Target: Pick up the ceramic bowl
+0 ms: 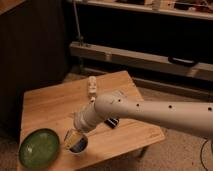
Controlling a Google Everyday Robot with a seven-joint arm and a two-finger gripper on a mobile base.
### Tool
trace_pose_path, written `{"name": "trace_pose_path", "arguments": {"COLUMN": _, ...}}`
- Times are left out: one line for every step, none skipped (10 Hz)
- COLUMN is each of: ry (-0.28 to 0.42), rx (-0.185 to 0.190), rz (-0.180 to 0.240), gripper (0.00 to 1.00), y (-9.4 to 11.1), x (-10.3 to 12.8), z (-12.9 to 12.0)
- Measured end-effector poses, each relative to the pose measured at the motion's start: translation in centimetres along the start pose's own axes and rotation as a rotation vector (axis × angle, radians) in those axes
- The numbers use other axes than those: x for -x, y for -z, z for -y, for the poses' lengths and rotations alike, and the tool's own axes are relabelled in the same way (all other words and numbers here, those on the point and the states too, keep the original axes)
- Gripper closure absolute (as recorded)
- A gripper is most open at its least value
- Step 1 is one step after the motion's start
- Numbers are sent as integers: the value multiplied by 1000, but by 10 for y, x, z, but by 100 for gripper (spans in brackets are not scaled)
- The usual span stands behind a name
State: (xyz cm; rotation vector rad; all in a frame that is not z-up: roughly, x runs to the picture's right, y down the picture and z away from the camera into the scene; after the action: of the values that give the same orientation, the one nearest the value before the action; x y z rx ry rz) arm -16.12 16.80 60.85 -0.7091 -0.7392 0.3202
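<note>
The ceramic bowl (39, 148) sits on the wooden table (55, 102) in the near left corner, at about 7 o'clock on the tabletop. It is upright, glossy green, wide and shallow, and its rim lies close to the table's front edge.

The tool (73, 140) is well above the table at 3 o'clock from the bowl, higher than the bowl's right rim. It stands clear of the rim. Whether the tool is spread or pressed together cannot be told from here. It holds nothing that can be made out.

Directly under and behind the tool, at its 7 o'clock, is a small cup (80, 146) with something dark blue showing in it. The tool overlaps part of the cup, so it is unclear whether the two touch.

The white arm (150, 111) comes in from 3 o'clock and slopes down across the table's right half to the tool. A small dark object (113, 122) lies on the table beneath the arm, partly hidden by it. A small pale object (92, 86) stands near the far edge at 12 o'clock, well apart from the bowl. Behind the table runs a long pale rail (140, 57) against a dark background.
</note>
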Motion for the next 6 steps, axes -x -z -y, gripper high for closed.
{"name": "trace_pose_path", "arguments": {"ry": 0, "rx": 0, "rz": 0, "gripper": 20, "y": 0, "x": 0, "z": 0}}
{"name": "trace_pose_path", "arguments": {"ry": 0, "rx": 0, "rz": 0, "gripper": 20, "y": 0, "x": 0, "z": 0}}
{"name": "trace_pose_path", "arguments": {"ry": -3, "rx": 2, "rz": 0, "gripper": 20, "y": 1, "x": 0, "z": 1}}
{"name": "trace_pose_path", "arguments": {"ry": -7, "rx": 12, "rz": -6, "gripper": 20, "y": 1, "x": 1, "z": 2}}
{"name": "trace_pose_path", "arguments": {"ry": -17, "rx": 64, "rz": -23, "gripper": 20, "y": 4, "x": 8, "z": 11}}
{"name": "trace_pose_path", "arguments": {"ry": -24, "rx": 103, "rz": -38, "gripper": 20, "y": 8, "x": 20, "z": 25}}
